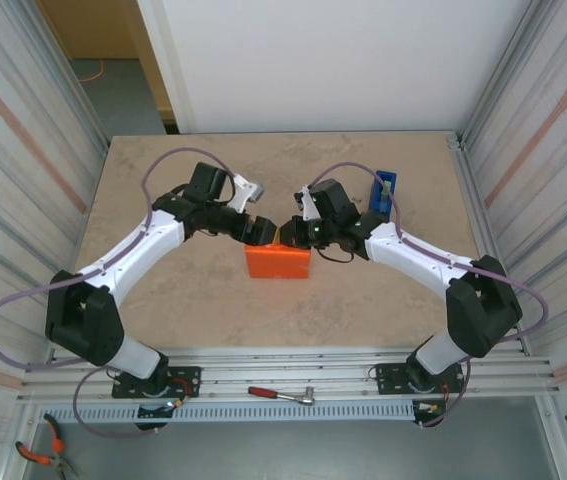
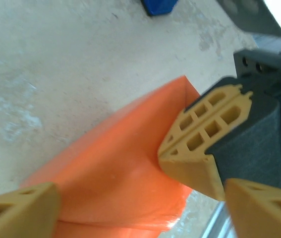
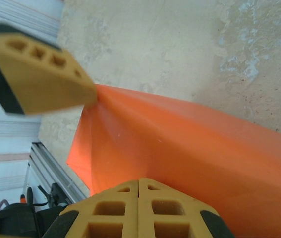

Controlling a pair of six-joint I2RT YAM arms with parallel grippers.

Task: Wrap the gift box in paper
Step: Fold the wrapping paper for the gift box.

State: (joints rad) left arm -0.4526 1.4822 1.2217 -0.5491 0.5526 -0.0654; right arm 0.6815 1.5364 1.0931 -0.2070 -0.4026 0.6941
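The paper [image 1: 278, 262] is seen near the middle of the desk [image 1: 163, 290], slightly toward the near edge, folded into a box-shaped orange parcel. The box is covered by it and cannot be made out. The parcel's front face is turned toward the arm bases, and its top is met by both grippers from behind.

The left gripper [image 1: 260, 232] is held at the parcel's far left top corner with its jaws spread wide. In the left wrist view its two tan fingers [image 2: 21, 206] are seen far apart at the bottom corners, with the orange sheet lying between them and nothing clamped. In the right wrist view the tip of one left finger is seen touching a raised, pinched edge of the paper.

The right gripper [image 1: 291, 234] is held near the middle of the parcel's far top edge, closed. Its fingers [image 3: 139, 210] are pressed flat together with no gap, and no paper can be seen between them. In the left wrist view the closed tips are seen resting against the paper's upper edge. The two grippers are just beside each other above the parcel.

A blue dispenser [image 1: 385, 192] stands between the parcel and the far right corner, apart from the paper. A red-handled tool [image 1: 281, 394] lies on the rail between the arm bases, and orange-handled pliers [image 1: 41, 455] lie beyond the near left corner.
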